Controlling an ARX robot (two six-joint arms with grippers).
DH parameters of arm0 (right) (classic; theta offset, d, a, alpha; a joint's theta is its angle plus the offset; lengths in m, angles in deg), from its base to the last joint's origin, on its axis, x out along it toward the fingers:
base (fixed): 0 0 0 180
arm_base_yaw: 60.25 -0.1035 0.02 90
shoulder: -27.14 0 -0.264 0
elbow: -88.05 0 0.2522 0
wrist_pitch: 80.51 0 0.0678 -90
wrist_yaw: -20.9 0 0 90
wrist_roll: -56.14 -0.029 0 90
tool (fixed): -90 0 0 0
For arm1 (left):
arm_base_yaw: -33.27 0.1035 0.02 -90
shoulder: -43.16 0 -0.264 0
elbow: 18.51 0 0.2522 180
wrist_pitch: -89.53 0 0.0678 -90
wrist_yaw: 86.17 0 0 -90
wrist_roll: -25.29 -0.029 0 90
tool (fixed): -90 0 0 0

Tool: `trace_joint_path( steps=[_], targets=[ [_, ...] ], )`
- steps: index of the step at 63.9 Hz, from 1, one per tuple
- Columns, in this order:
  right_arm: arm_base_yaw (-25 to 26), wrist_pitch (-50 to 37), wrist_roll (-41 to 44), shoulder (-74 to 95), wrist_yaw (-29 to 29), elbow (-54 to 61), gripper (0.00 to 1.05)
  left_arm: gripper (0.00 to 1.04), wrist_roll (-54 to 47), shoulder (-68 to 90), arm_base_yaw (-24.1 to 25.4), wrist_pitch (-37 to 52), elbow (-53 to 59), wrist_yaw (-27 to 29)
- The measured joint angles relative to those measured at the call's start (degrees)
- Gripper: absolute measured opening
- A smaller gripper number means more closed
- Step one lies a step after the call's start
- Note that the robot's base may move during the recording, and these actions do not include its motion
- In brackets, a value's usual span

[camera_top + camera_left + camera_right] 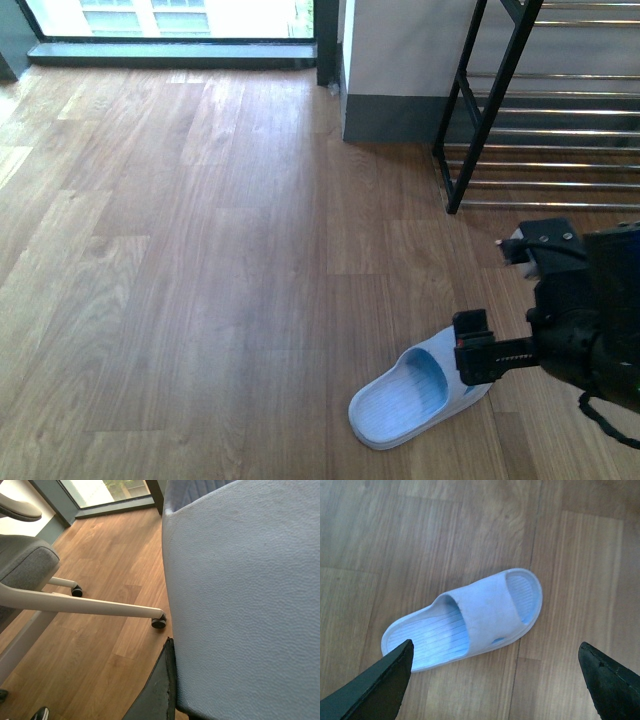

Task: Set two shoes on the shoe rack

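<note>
Pale blue ribbed slipper (485,610), black-framed chrome-rod rack (493,110), brown wood-grain floor (200,250)

Count taken. Light blue slide slippers (415,398): two, one on the floor, near right, one held by the left gripper. Shoe rack (490,110): one, far right. Right gripper (495,645): one, carrying two black fingers (380,685). Office chair (30,570): one in the left wrist view, three casters (159,622) showing.

Soft daylight, overexposed window (170,15) glare
</note>
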Motion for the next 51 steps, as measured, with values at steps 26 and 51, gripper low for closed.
trace_joint_path(
  steps=[26, 51],
  targets=[
    [-4.31, 4.15, -1.86, 25.55, 3.39, -17.68, 0.96, 0.02, 0.0, 0.0, 0.0, 0.0, 0.0, 0.0],
    [-1.75, 2.32, 3.45, 33.2, 11.32, -27.54, 0.96, 0.02, 0.0, 0.0, 0.0, 0.0, 0.0, 0.0]
  ],
)
